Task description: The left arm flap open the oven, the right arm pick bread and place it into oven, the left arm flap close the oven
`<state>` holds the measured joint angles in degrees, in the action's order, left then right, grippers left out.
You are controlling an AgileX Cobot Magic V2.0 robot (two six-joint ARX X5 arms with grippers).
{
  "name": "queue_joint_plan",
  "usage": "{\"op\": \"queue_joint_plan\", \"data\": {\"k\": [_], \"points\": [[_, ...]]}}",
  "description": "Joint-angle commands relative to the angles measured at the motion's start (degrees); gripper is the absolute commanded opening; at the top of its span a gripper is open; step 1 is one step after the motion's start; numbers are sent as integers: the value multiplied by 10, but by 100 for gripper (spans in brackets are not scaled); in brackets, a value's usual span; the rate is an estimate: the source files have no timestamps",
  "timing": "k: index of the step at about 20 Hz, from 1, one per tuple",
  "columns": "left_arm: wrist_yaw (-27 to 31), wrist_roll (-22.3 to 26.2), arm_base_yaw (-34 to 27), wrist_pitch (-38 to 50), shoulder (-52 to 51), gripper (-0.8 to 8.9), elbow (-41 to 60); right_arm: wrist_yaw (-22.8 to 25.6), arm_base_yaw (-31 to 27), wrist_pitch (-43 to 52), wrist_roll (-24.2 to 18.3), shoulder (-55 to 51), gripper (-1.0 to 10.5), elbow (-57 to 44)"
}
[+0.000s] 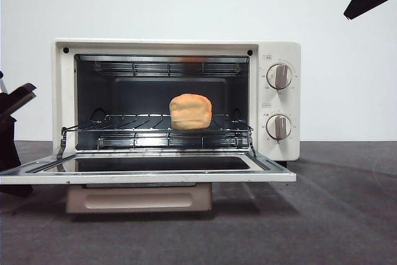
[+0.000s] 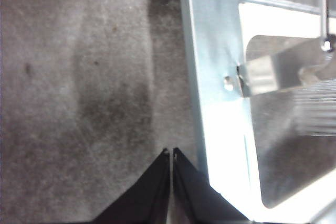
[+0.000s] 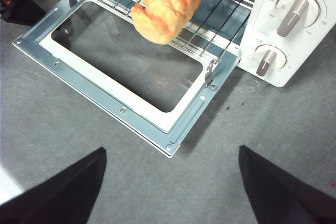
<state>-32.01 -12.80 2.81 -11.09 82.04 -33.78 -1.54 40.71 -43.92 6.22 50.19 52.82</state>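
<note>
Bread (image 1: 190, 111) on oven (image 1: 279, 48) rack — door seemingly flat; left fingers (image 2: 171, 155) together, right fingers (image 3: 170, 156) apart.

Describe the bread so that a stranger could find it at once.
Look at the cream-white oven, whose door lies folded down flat. Inside, on the wire rack, sits the bread, a lumpy golden-orange loaf. It is the only soft, warm-coloured thing among the metal bars.
</note>
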Motion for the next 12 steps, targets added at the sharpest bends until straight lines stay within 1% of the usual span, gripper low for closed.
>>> {"op": "queue_joint_plan", "data": {"k": [1, 5, 8, 9, 12], "points": [[-61, -2, -9, 23, 7, 15, -3, 1, 3, 6, 2, 2, 401, 2], [-138, -19, -37, 56, 7, 16, -3, 2, 3, 7, 5, 2, 401, 2], [-180, -32, -43, 83, 7, 16, -3, 5, 3, 7, 6, 2, 401, 2], [-191, -33, -43, 92, 7, 16, -3, 5, 3, 7, 7, 2, 401, 2], [-195, -55, -43, 121, 7, 16, -3, 5, 3, 8, 10, 2, 401, 2]]}}
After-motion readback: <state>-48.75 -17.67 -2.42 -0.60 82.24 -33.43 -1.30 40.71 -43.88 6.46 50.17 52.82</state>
